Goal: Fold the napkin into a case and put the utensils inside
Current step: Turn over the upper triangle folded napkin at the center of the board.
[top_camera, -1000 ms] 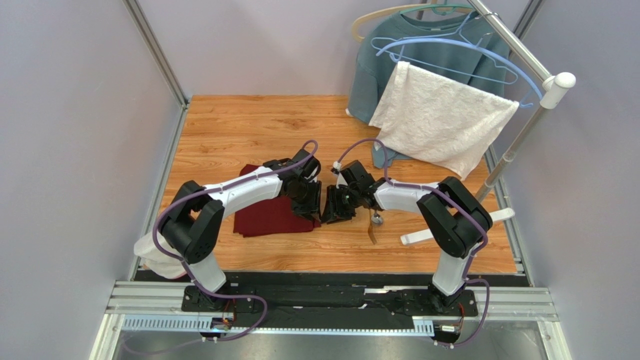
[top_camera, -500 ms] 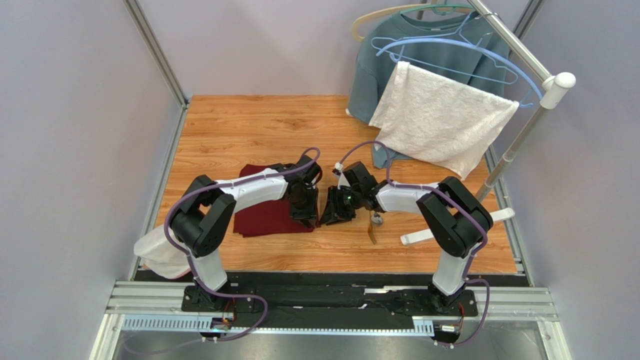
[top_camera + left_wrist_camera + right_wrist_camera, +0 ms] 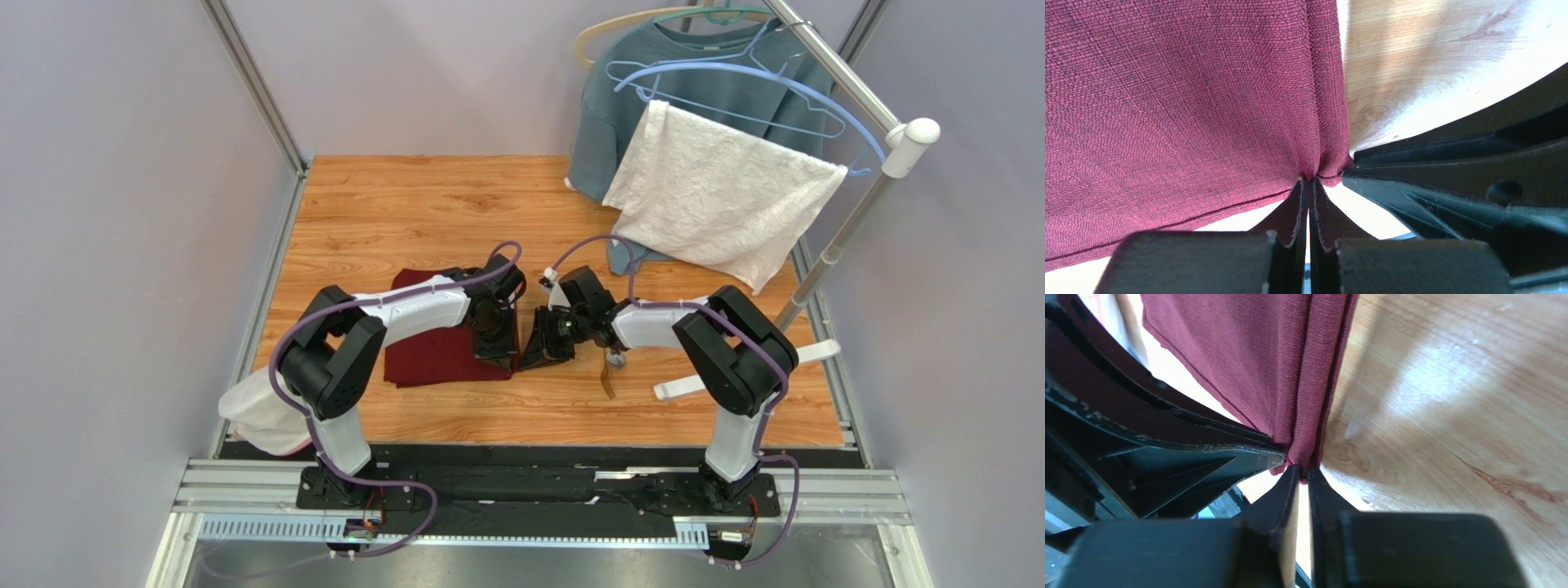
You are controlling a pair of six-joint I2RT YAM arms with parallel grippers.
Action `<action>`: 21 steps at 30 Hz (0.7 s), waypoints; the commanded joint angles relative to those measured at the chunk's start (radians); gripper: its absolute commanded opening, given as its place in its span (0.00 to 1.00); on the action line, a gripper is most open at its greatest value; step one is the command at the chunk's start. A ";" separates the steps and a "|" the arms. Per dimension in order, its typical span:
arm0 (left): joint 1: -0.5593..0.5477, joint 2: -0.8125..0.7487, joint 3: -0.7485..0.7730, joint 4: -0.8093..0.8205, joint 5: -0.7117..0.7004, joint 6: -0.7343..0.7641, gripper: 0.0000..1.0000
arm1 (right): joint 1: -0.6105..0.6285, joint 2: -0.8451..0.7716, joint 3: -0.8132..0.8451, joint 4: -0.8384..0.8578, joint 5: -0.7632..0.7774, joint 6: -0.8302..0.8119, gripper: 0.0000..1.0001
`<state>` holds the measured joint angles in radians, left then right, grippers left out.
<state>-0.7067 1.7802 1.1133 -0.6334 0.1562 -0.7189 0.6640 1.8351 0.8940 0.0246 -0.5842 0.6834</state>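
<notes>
My left claw (image 3: 1309, 185) is pressed together and it pinches the right edge of the napkin (image 3: 432, 349). In my left wrist view the two fingers meet with almost no gap. The dark red cloth is pulled into small wrinkles just where it goes between them.

My right claw (image 3: 1302, 473) pinches the same edge from the other side. Its tips are close together on a thick fold of the cloth. Lower down, a thin slit of light shows between the fingers. The two claws stand tip to tip, just beside each other, so each wrist view has the black fingers of the other claw in it.

The napkin lies folded on the table (image 3: 405, 208), a little left of the middle. It is mostly flat, and the edge I hold shows more than one layer. My left arm crosses over its far part.

The spoon (image 3: 616, 358) and the fork (image 3: 607, 382) lie on the bare wood to the right of my right claw. They are near each other and apart from the napkin. My right arm hides part of the spoon, so I see only its round end. The fork is a thin brown piece just on the near side of it.

At the far right corner a white towel (image 3: 724, 196) and a grey-blue sweatshirt (image 3: 610, 116) hang from a rack.
</notes>
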 commanded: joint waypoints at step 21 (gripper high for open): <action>-0.020 0.008 0.013 0.081 0.160 -0.044 0.02 | -0.004 0.010 -0.066 0.166 -0.069 0.122 0.01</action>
<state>-0.7082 1.7790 1.1133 -0.6071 0.2619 -0.7471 0.6632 1.8778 0.8162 0.2005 -0.6628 0.8326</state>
